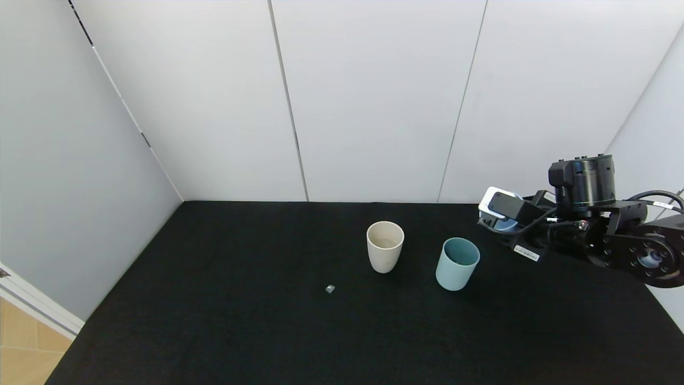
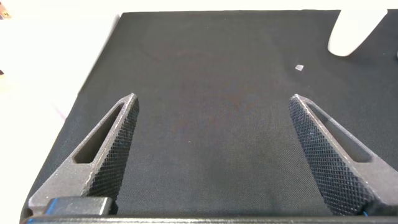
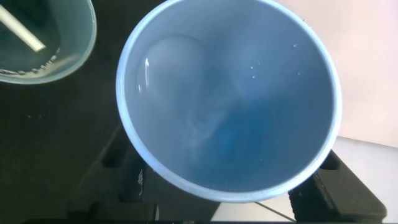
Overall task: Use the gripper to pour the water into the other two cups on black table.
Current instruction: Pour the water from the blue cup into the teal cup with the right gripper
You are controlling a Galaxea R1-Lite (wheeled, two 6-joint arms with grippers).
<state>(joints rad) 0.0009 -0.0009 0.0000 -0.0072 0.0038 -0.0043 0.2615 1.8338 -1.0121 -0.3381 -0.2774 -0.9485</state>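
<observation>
On the black desk (image 1: 224, 321), at its right far side, the right arm reaches in sideways, its hand (image 1: 499, 214) clamped on a light blue cup (image 3: 230, 99) held tilted above the surface; drops cling to the cup's inner wall. A white label on the arm carries print too small to read. The left hand (image 2: 211, 143) hovers well above bare desk, fingers (image 2: 106, 155) spread apart. Centre: cream cup (image 1: 385, 247), upright; near it to the right, teal cup (image 1: 457, 263), upright. In front lies a small grey speck (image 1: 329, 289).
</observation>
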